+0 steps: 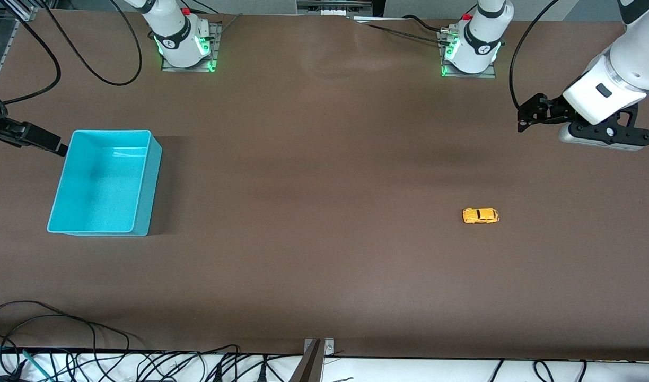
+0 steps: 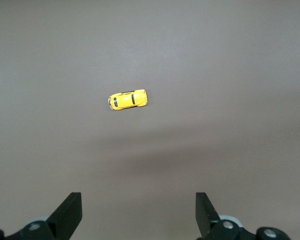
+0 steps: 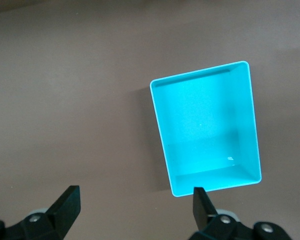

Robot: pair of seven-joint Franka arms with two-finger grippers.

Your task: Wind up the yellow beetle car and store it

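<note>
the turquoise bin [image 1: 104, 183] sits empty at the right arm's end, right gripper [image 3: 132, 207] wide open over the table beside it, waiting. left gripper [image 2: 139, 212] hangs wide open, empty, above bare table. the yellow beetle car [image 1: 480, 215] lies well apart: light, hard, slippery, best pinched across its sides.

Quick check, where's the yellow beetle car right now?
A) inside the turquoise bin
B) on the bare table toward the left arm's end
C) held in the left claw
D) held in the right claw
B: the yellow beetle car sits alone on the table, while the turquoise bin holds nothing and the left claw and right claw are both open with nothing between the fingers.
</note>
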